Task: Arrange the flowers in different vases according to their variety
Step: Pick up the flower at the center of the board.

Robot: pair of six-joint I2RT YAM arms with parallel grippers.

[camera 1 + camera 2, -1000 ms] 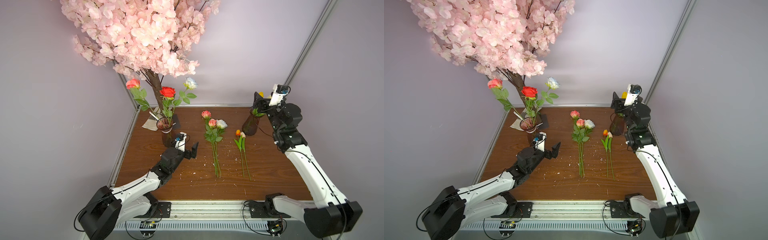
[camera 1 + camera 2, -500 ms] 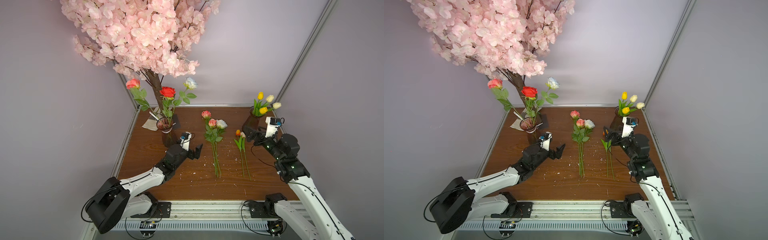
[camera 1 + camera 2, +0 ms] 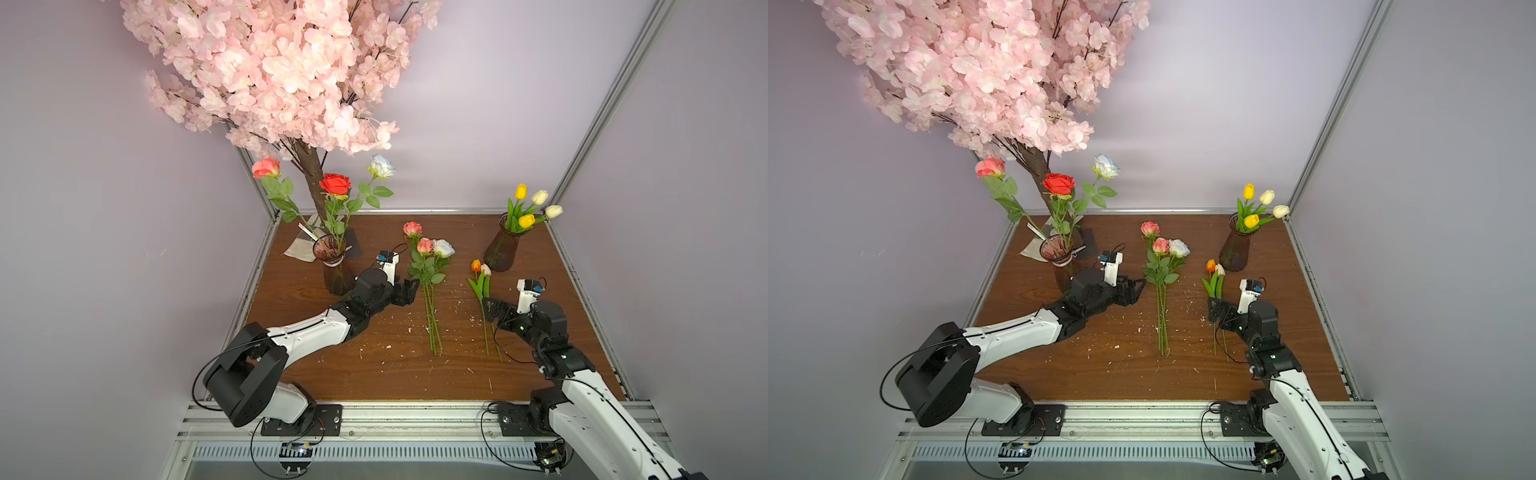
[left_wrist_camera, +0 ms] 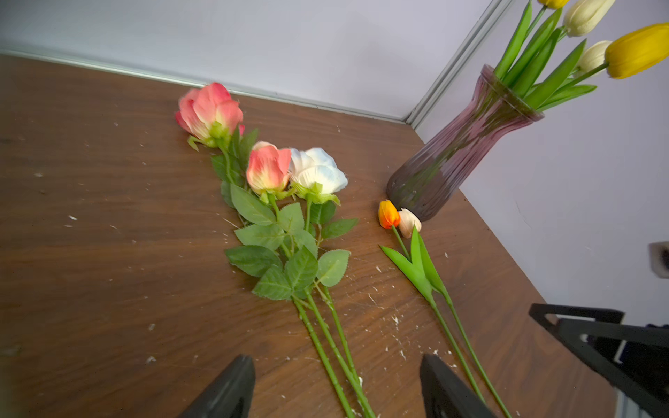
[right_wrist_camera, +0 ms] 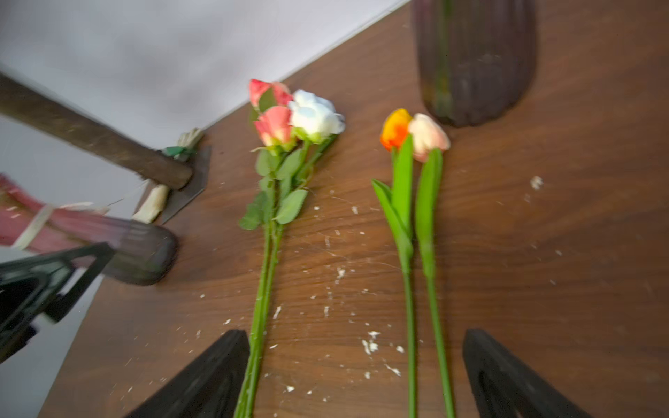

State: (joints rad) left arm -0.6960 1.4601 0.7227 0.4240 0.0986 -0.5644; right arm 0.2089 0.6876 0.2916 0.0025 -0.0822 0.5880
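jaws spread on both arms and nothing in either, so this reads as the reach before a double pick. left jaws hang low, just beside the leaves of the three loose roses (image 3: 428,270) lying on the table (image 3: 374,374), and in the left wrist view the rose stems run between them. right jaws, wide apart, sit over the stems of the two loose tulips (image 3: 480,284), orange and pale pink, which lie near the foot of the tulip vase (image 3: 500,249); that wrist view is blurred, so fine alignment is hard to call. rose vase (image 3: 334,274), pale band at the neck, stands close beside the left arm (image 3: 307,332) with three blooms in it. the rose stems lie bundled and touching, so the tidy play is to come down on bare stem below the leaves and take one only; that neck looks narrow. same on the right: centre on a single thin stem, press close to the table, lift clear before swinging. mind the rose vase and the overhanging blossom tree (image 3: 270,70).
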